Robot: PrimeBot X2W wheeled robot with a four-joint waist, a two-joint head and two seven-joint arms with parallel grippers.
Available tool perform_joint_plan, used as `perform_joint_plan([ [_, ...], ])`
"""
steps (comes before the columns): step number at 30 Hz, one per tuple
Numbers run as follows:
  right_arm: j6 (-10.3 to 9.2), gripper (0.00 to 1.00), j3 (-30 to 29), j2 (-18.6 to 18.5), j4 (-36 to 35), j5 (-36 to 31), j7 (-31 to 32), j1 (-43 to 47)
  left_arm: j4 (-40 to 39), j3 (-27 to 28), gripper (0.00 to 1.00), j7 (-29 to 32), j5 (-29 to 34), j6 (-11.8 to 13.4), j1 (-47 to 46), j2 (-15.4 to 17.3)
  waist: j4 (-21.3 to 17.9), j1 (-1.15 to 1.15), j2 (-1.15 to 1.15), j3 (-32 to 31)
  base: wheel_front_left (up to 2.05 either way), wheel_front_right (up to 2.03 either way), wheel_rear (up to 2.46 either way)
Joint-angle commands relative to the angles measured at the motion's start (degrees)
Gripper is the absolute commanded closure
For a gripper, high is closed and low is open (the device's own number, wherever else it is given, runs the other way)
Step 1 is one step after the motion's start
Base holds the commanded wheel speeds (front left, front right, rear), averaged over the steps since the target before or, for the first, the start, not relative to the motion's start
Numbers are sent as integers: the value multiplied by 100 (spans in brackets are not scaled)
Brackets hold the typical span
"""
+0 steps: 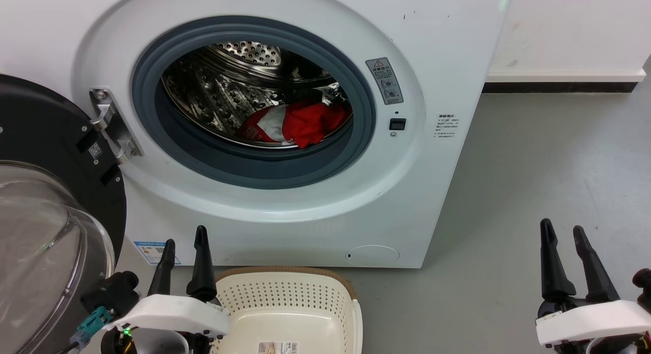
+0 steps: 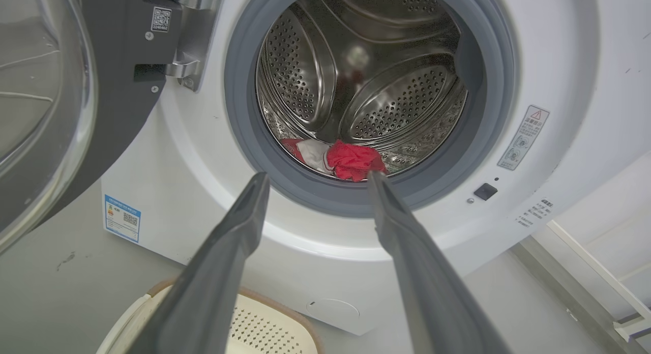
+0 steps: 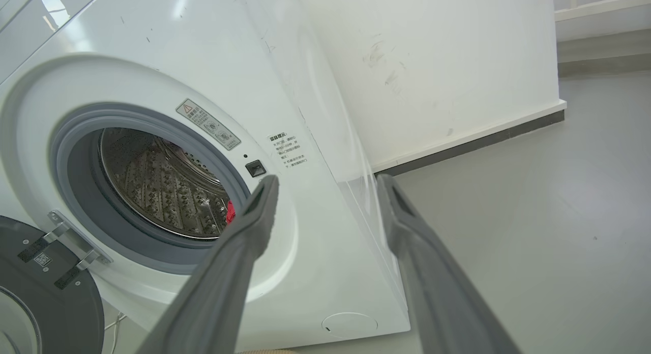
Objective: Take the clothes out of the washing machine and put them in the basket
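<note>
The white washing machine (image 1: 305,211) stands in front of me with its door (image 1: 46,216) swung open to the left. Red clothes (image 1: 305,122) with a white panel lie at the bottom of the steel drum, also seen as clothes (image 2: 346,159) in the left wrist view and a red scrap of clothes (image 3: 230,211) in the right wrist view. The cream basket (image 1: 285,288) sits on the floor below the porthole, with nothing visible inside it. My left gripper (image 1: 184,247) is open beside the basket's left rim. My right gripper (image 1: 563,231) is open at the lower right, over bare floor.
The black-rimmed glass door (image 2: 40,89) juts out at the left, close to my left arm. A white wall with a dark skirting (image 1: 559,87) runs behind the machine on the right. Grey floor (image 1: 534,181) spreads to the right of the machine.
</note>
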Motion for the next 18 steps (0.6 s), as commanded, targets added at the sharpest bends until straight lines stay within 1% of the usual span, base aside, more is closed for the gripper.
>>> perform_joint_plan([
  [1, 0, 0, 11, -20, -111, -200, -52, 10, -101, -22, 0, -53, 163, 20, 15, 53, -1, 0, 0, 1, 0, 0, 0],
  [18, 0, 0, 50, -20, -324, -1355, -306, 194, -132, -25, 0, -302, 1136, -34, 147, 17, -6, 0, 0, 24, 0, 0, 0],
])
